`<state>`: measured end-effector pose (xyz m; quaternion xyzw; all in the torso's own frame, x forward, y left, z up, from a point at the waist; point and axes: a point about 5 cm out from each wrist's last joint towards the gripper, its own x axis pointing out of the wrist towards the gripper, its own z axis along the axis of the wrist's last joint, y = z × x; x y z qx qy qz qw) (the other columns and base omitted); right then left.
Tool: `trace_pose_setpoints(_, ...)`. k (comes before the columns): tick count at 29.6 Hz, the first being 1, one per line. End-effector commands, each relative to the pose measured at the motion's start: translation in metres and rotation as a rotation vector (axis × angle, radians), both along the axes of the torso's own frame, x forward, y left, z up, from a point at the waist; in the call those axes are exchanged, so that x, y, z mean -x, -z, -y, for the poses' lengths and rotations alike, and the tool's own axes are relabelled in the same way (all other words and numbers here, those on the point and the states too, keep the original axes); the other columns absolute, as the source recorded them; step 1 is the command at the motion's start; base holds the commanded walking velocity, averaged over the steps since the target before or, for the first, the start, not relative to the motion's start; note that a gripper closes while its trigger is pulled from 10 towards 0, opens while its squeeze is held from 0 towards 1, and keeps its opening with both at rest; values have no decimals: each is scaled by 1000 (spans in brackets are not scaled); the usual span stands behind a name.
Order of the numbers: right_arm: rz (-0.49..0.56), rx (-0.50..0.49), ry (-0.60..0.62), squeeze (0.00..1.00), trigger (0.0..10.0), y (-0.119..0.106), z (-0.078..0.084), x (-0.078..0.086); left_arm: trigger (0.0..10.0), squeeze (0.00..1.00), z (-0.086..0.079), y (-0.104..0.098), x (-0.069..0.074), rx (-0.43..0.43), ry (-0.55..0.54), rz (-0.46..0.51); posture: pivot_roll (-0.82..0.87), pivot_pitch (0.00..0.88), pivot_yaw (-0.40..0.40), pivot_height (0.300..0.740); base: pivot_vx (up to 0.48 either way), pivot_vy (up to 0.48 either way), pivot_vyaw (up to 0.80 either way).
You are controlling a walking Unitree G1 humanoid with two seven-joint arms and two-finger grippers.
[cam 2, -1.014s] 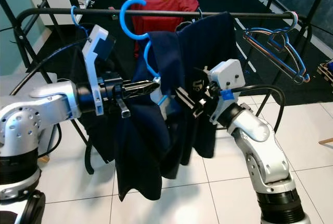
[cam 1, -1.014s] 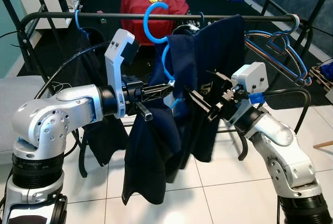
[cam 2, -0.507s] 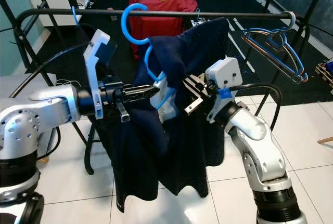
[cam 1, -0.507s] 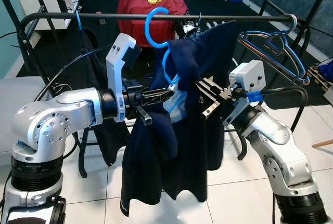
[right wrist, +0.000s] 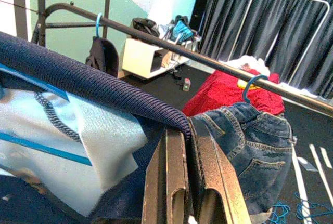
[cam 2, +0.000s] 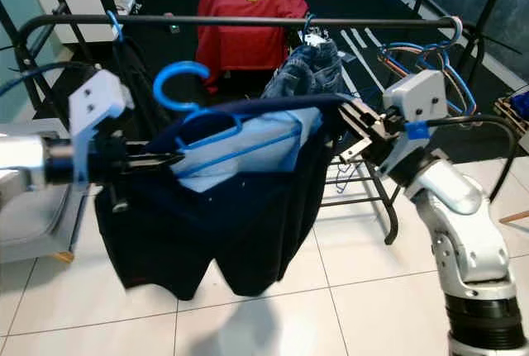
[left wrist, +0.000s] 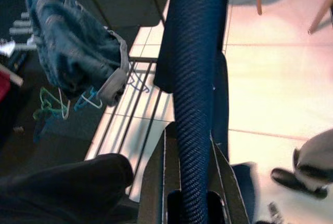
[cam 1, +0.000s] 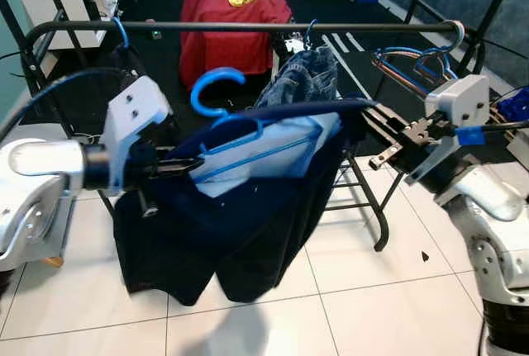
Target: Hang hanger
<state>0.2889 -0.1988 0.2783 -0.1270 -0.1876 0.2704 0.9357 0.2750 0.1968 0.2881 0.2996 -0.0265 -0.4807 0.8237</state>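
Observation:
A blue plastic hanger (cam 1: 216,83) carries a dark navy garment (cam 1: 240,215) with a pale blue lining. It is held out level, in front of and below the black rail (cam 1: 207,25), with its hook free in the air. My left gripper (cam 1: 192,166) is shut on the garment's left end by the hanger. At the right end, my right gripper (cam 1: 370,113) is shut on the navy edge (right wrist: 78,73). The left wrist view has navy fabric (left wrist: 195,52) pinched between the fingers.
On the rail hang a dark garment on a blue hook (cam 1: 122,32), folded jeans (cam 1: 304,77) and several empty blue hangers (cam 1: 421,60). A red cloth lies draped over something behind. White tiled floor (cam 1: 355,265) lies below, and a rack leg (cam 1: 374,207) stands near my right arm.
The garment and hanger have come away from the rail and lower, stretched out flat as my grippers moved apart. The jeans behind are now uncovered. The view has shifted.

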Motion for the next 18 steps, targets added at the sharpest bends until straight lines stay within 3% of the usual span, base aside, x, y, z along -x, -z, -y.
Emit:
trace_pose_setpoints(1, 27, -44, 176, 0, 0, -9, 38, 2, 10000, 0, -19, -3, 6, -81, -7, -3, -39, 108, -9, 740, 0, 0, 0)
trace_pose_setpoints(4, 20, -45, 189, 0, 0, -7, 43, 3, 10000, 0, -17, -9, 14, -91, 108, 17, -37, 109, -9, 740, 0, 0, 0)
trace_pose_setpoints(10, 8, -55, 194, 0, 0, -4, 44, 3, 10000, 0, -21, -20, 19, -55, 177, 52, -38, 109, -11, 740, 0, 0, 0)
trace_pose_setpoints(12, -3, -63, 197, 0, 0, -2, 47, 4, 10000, 0, -33, -33, 25, 4, 253, 63, -35, 111, -14, 740, 0, 0, 0)
trace_pose_setpoints(18, -7, -154, 162, 0, 0, -5, 50, 6, 10000, 0, -49, -35, 29, 17, 325, 38, -33, 111, -12, 740, 0, 0, 0)
